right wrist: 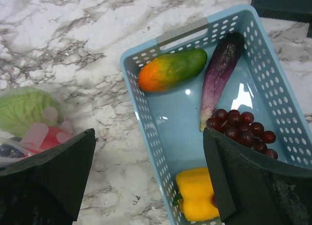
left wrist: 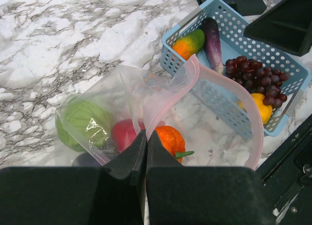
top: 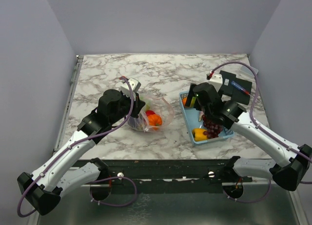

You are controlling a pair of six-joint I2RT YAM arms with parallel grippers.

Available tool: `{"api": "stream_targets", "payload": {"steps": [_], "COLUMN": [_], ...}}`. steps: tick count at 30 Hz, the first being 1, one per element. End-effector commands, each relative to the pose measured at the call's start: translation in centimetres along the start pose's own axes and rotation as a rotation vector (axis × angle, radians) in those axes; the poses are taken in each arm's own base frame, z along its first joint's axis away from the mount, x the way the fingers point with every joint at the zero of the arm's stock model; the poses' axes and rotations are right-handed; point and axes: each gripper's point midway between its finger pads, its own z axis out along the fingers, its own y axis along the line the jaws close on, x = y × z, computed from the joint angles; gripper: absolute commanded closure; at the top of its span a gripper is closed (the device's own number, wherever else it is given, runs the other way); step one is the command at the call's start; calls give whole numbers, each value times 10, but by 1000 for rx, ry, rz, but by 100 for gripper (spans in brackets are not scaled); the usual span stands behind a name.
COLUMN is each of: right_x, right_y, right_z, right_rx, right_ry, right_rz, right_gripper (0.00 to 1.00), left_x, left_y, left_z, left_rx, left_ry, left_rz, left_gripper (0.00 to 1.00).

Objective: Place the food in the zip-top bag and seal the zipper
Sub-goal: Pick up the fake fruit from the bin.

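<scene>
My left pincer (left wrist: pixel 146 139) is shut tight on the near edge of the zip-top bag (left wrist: pixel 122 88), pinching the clear plastic close to its mouth. The bag lies on the marble surface (top: pixel 107 73), left of centre, with its mouth gaping toward the right. The zipper (left wrist: pixel 246 103), a thin pinkish-red strip, curves in an open arc around that mouth, its 2 sides well apart.

Through the plastic I see at least 4 pieces of food, one of them dark. The green cabbage (left wrist: pixel 80 122) is at the left, the red tomato (left wrist: pixel 124 134) is beside it, and the orange pumpkin (left wrist: pixel 168 138) lies just right of my fingertips, at the mouth.

Just beside the bag, to the right, stands a light-blue perforated basket (right wrist: pixel 141 108). It holds 4 pieces. An orange-and-green fruit (right wrist: pixel 170 69) and the purple eggplant (right wrist: pixel 222 69) lie at its far end. The dark grapes (right wrist: pixel 241 127) sit against the eggplant's tip, and the yellow pepper (right wrist: pixel 197 193) is at the near end.

My right pincer (right wrist: pixel 148 132) hangs above the basket with its jaws spread wide. One finger is out past the left wall over the marble, and the other is on the grapes' side.

At the far right, behind the basket, some dark flat items (top: pixel 236 83) lie on the surface. I cannot tell what they are.
</scene>
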Motion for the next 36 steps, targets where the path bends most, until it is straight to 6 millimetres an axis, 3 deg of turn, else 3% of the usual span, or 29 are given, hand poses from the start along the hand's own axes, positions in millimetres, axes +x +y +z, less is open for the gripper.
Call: {"api": "stream_targets", "payload": {"steps": [1,5,10,25,36], "right_x": [17,34,42,53,63], "right_y": [-1,-11,-18,-37,-40], "right_z": [27,58,81,120,140], "right_rx": [-7,-6,22,114,144], "right_ry": [73,157,166,134,141], "right_rz": [76,174,289,644,776], "right_gripper": [4,3,3,12,16], "left_x": [-8,-8,-6,-7,-6], "left_y": [1,2,3,2,2], "left_z": [-1,0,-1,-1,-1], "left_rx": [-11,-13,-18,-13,-12], "left_ry": [-21,-20,-16,-18,-13], "left_rz": [3,6,7,8,9], "left_gripper": [100,100,100,100,100]}}
